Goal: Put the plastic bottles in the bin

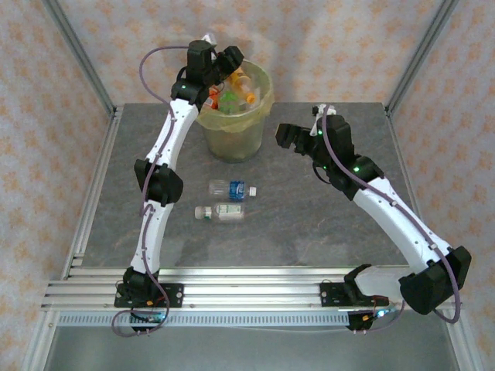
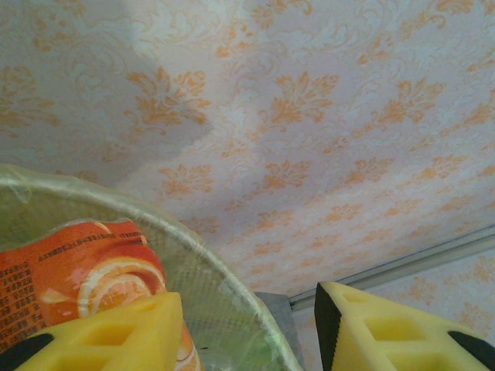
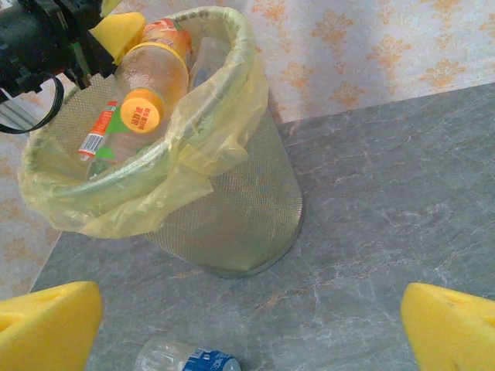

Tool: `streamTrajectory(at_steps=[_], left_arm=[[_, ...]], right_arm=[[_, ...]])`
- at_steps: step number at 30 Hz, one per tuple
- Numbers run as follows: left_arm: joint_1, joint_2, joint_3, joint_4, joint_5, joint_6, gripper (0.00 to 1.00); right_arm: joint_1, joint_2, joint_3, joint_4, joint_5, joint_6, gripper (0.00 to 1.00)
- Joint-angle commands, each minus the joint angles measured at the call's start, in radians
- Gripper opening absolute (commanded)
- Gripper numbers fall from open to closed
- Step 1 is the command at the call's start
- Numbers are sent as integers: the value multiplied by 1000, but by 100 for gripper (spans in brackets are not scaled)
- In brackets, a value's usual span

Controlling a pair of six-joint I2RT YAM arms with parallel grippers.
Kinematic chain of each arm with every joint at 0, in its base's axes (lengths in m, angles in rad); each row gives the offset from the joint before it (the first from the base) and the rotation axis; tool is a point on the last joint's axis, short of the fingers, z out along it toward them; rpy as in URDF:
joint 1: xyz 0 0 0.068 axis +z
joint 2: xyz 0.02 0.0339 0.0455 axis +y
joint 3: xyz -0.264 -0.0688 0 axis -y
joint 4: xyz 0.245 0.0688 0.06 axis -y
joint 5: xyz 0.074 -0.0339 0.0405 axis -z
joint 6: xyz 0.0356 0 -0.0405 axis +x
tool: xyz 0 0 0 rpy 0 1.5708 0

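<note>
Left claw (image 2: 247,309) stands parted, empty, over the bin (image 3: 232,209); orange-labelled bottle (image 3: 151,73) rests high against the rim. Brushing it on withdrawal may tip it out. Right claw (image 3: 247,325) open; two bottles (image 1: 230,188) (image 1: 219,212) lie on desk (image 1: 309,224).

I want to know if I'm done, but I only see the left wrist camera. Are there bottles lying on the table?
Observer: Yes, two lie on the grey table in front of the round yellow-green mesh bin: a clear plastic blue-labelled bottle and, nearer the arms, a clear plastic white-labelled bottle.
Operator: Is my orange bottle inside?
Observer: The clear orange-capped bottle lies tilted on top of the pile in the bin, with its cap pointing toward the right arm.
Operator: What's the other hand doing?
Observer: The right hand hangs open to the right of the bin, holding nothing.
</note>
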Motion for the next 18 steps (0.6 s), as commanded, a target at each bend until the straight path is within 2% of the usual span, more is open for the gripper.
streamTrajectory(at_steps=[1,8,18], left_arm=[[5,-30,17,-14,28,-12,51],[9,-97,17,-1,58,-23,53],[18,-247,17,-94,45,56,60]], right_arm=[[3,1,16,9,2,5,99],[3,0,25,0,5,-3,99],[3,-11,28,-25,7,-7,99]])
